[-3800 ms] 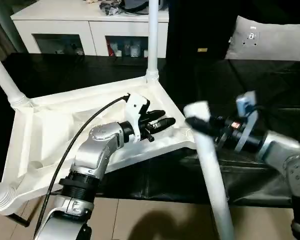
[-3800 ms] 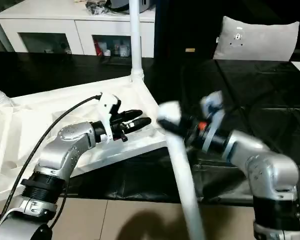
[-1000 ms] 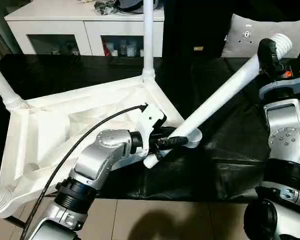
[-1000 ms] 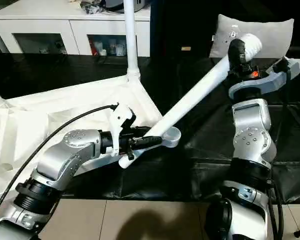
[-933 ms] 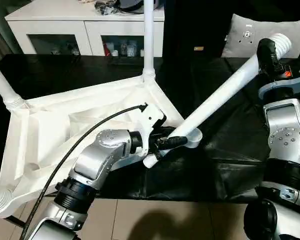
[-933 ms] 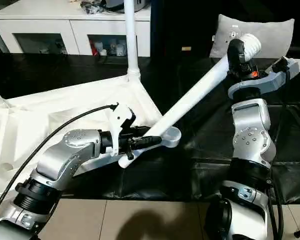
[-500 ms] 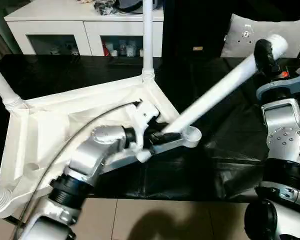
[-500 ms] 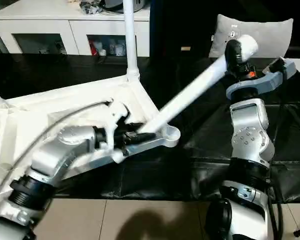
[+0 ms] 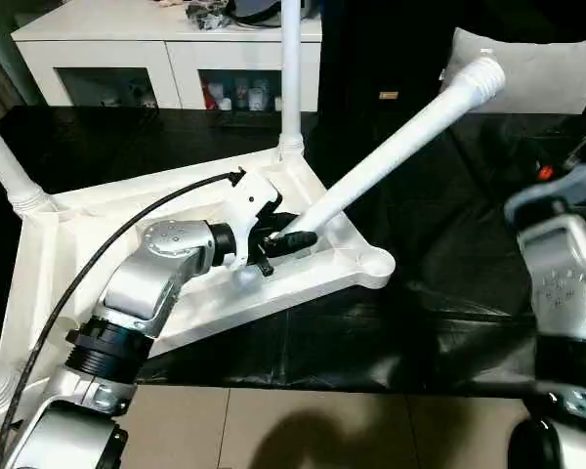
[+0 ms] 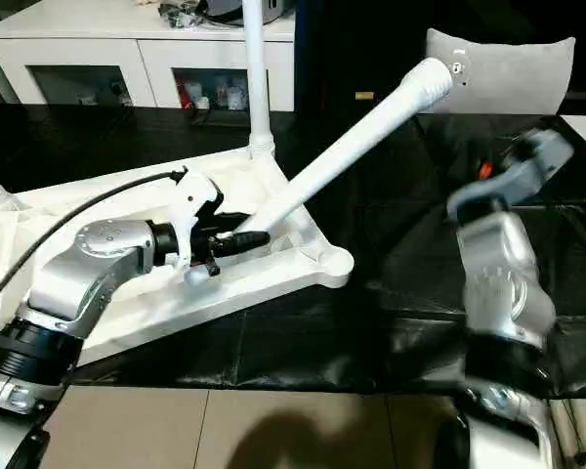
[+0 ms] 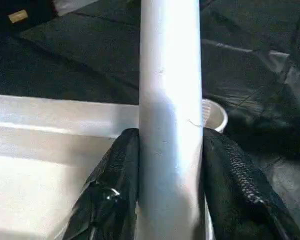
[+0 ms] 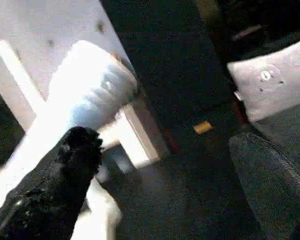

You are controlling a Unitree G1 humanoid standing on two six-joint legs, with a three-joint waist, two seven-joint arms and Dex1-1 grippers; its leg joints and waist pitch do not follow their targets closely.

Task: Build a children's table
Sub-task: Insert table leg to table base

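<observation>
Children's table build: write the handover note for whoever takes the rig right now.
Left gripper: shut on the loose leg near its lower end; its ribbed end points up and away.
Right gripper: open, clear of that leg.
Tabletop: underside up on the black cloth, two legs standing in far sockets, a third at the near left corner.
Left to do: seat the loose leg in the empty near corner socket.

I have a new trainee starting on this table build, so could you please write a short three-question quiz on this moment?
1. True or false: the left gripper clamps the slanted leg.
2. How many legs already stand upright in the tabletop? A) none B) three C) four
3. Which end of the slanted leg points up and away: plain or ribbed?

Key: 1 true; 2 B, the far leg, the left leg and the one at the near left corner; 3 ribbed.
</observation>
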